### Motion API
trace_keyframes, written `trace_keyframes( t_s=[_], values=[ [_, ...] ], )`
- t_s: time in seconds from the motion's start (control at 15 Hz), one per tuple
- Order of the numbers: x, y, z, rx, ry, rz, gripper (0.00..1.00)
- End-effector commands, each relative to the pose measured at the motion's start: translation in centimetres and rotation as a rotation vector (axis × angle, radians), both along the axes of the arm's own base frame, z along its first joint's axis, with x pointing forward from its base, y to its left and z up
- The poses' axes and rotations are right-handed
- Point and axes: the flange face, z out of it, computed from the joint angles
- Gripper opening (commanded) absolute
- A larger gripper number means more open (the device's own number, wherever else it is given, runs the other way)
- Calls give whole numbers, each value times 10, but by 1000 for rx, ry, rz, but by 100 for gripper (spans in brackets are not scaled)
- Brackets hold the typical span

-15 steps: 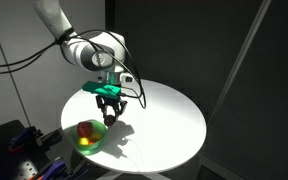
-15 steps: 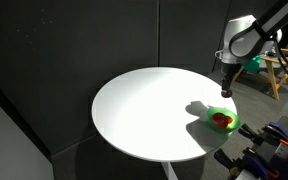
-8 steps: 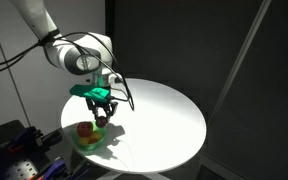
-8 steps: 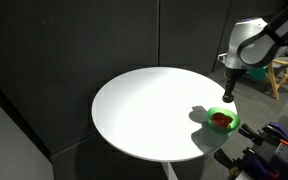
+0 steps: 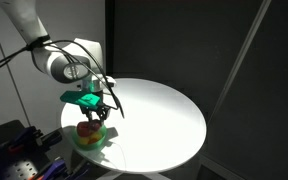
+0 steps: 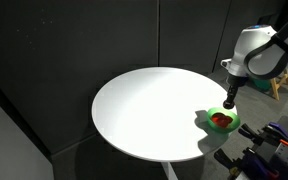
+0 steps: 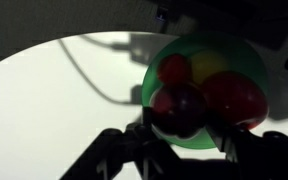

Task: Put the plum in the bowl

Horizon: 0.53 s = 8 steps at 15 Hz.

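Here the tool is clamped on the plum, one finger on each side of the dark fruit. The plum hangs just above the bowl, which sits near the edge of the surface. A red-orange fruit already lies in the bowl. The plum is probably light, round and smooth-skinned, with flesh that gives under pressure, so it may slip or bruise. The best hold is across its widest part, with gentle force. It should be released low, or it may bounce off the other fruit and roll out.
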Motion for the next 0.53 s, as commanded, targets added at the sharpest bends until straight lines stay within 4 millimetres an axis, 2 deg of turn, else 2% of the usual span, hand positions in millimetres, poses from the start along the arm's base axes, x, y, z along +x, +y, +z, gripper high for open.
trace_keyframes(
  t_s=[0.0, 0.27, 0.33, 0.4, 0.47],
  values=[
    [-9, 6, 1, 16, -37, 3, 33],
    [-3, 6, -3, 22, -44, -9, 33],
    [-3, 6, -4, 21, -41, -12, 83],
    [-3, 6, -5, 23, -37, -15, 84],
    [-4, 5, -5, 23, -36, -16, 90]
  ],
)
